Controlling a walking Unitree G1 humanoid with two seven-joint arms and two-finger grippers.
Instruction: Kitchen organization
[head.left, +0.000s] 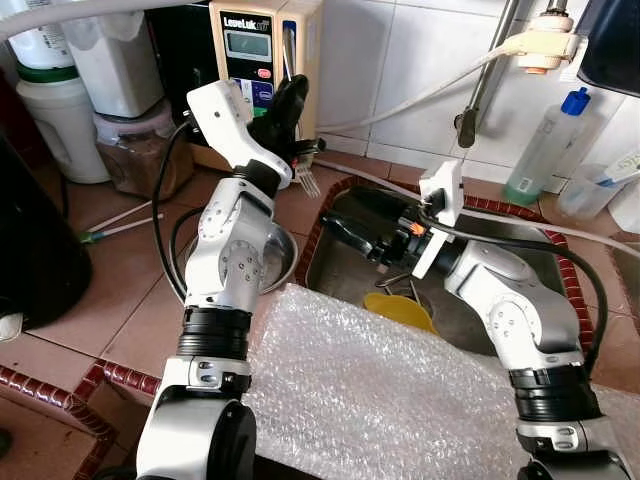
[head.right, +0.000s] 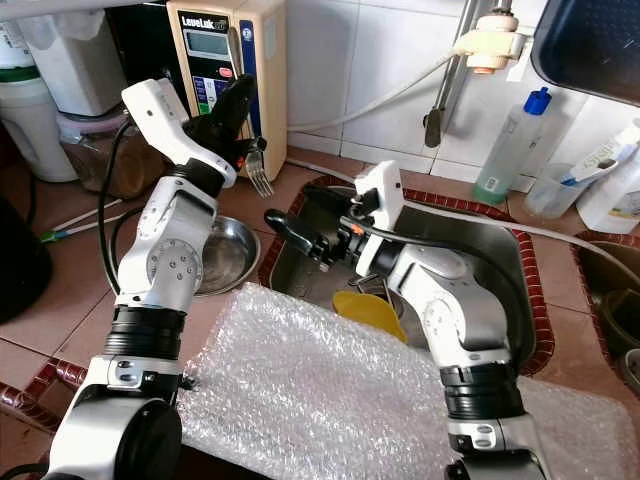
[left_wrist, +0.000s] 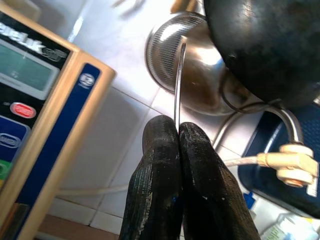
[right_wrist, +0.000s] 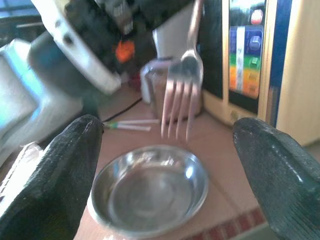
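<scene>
The left hand (head.right: 240, 125) pinches a fork (head.right: 259, 172) by its thin handle, tines dangling below; it could slip. The right hand (right_wrist: 165, 165) waits open nearby, facing a steel bowl (right_wrist: 150, 187).

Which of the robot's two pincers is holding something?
The left pincer, shut on the silver metal fork hanging tines-down; the right pincer is open and empty.
</scene>
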